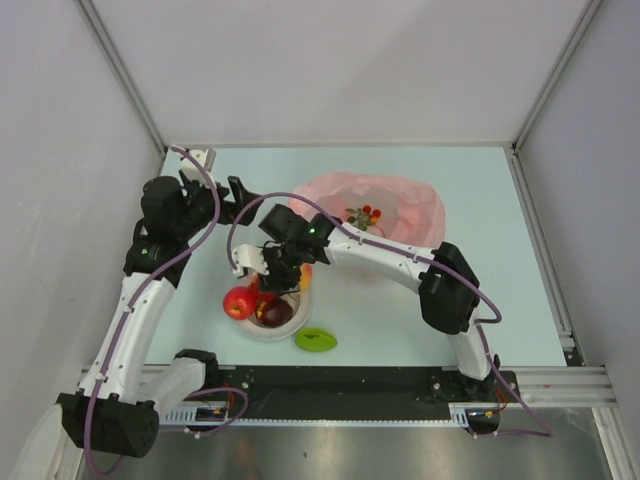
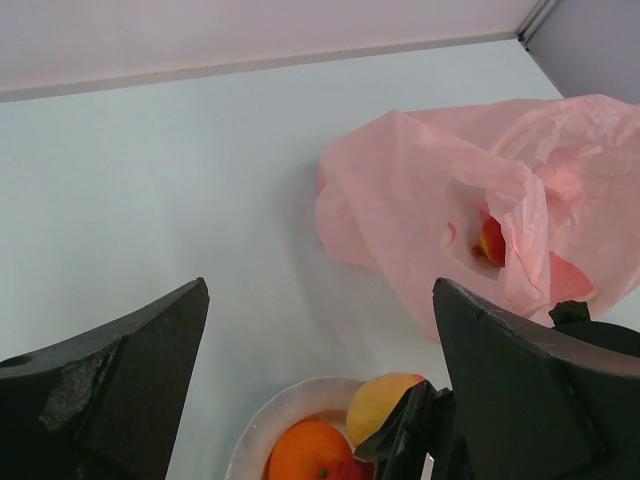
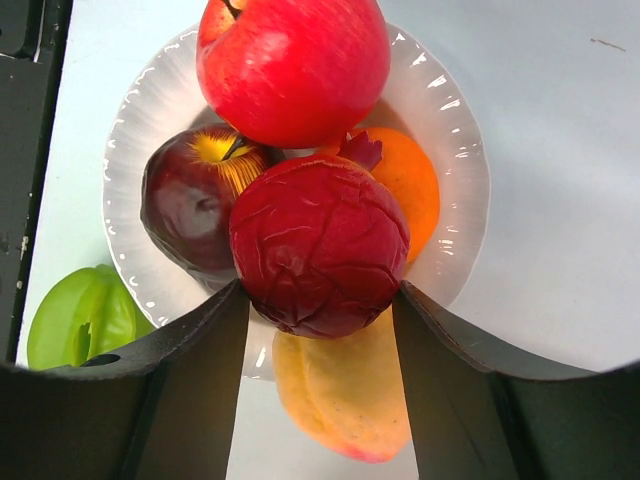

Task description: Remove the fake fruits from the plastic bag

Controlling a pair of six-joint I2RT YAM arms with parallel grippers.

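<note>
My right gripper (image 3: 320,292) is closing on a dark red wrinkled fruit (image 3: 320,245), one finger against each flank, right above the white plate (image 3: 455,130). The fruit rests on a red apple (image 3: 295,65), a dark purple fruit (image 3: 185,205), an orange (image 3: 410,185) and a yellow-orange fruit (image 3: 345,390). Behind the plate lies the pink plastic bag (image 1: 400,205), with red berries (image 1: 365,215) showing in its mouth. Through a fold I see a red-orange fruit (image 2: 491,240) inside the bag (image 2: 440,200). My left gripper (image 1: 218,190) hovers open and empty left of the bag.
A green fruit (image 1: 316,340) lies on the table just right of the plate (image 1: 270,330), near the front rail. The right arm arches over the bag's near side. Grey walls close the table at the back and on both sides.
</note>
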